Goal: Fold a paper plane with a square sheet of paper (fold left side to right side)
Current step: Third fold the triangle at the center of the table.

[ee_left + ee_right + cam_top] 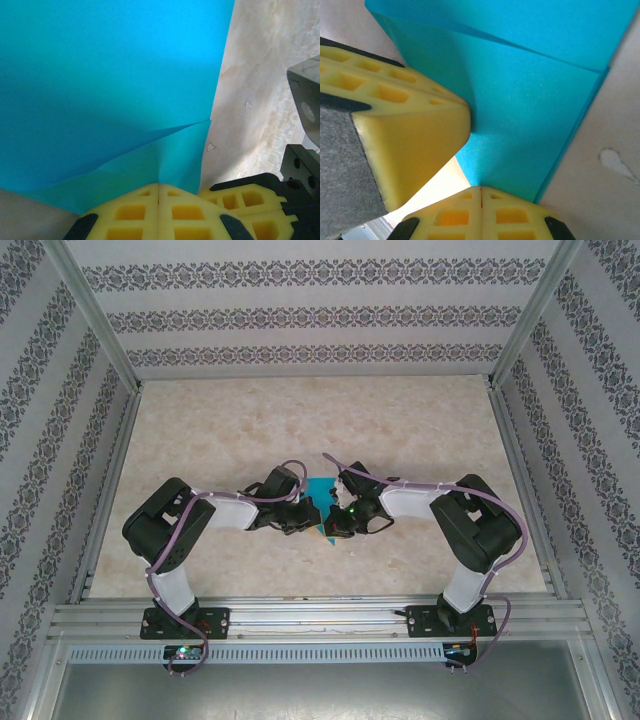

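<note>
Closest in, from the left wrist: left gripper [159, 194] clenched, yellow fingers [127, 215] pressed flat together, the near edge of the square sheet of paper [110, 75] running straight into their seam, so judged pinched there. Likewise from the right wrist: right gripper [481, 200] clamped tight on the same near edge, with the other arm's yellow pad just beside it, touching the paper or nearly so. Two pinches side by side, neither arm the nearer. From both sets of fingertips, fans out forward, away from the bases, partly lifted and doubled over, a raised crease slanting from the left pinch toward the sheet's right edge. Judged for the left-to-right fold: the flap already carried across toward the right gripper, with very little room between the two. Farther out, seen from above, lies between the two wrists on the marbled table [300, 430], in its near middle. Farthest off, wallpapered walls [300, 315] in ornamental bands. No brand, label or readable writing anywhere.
</note>
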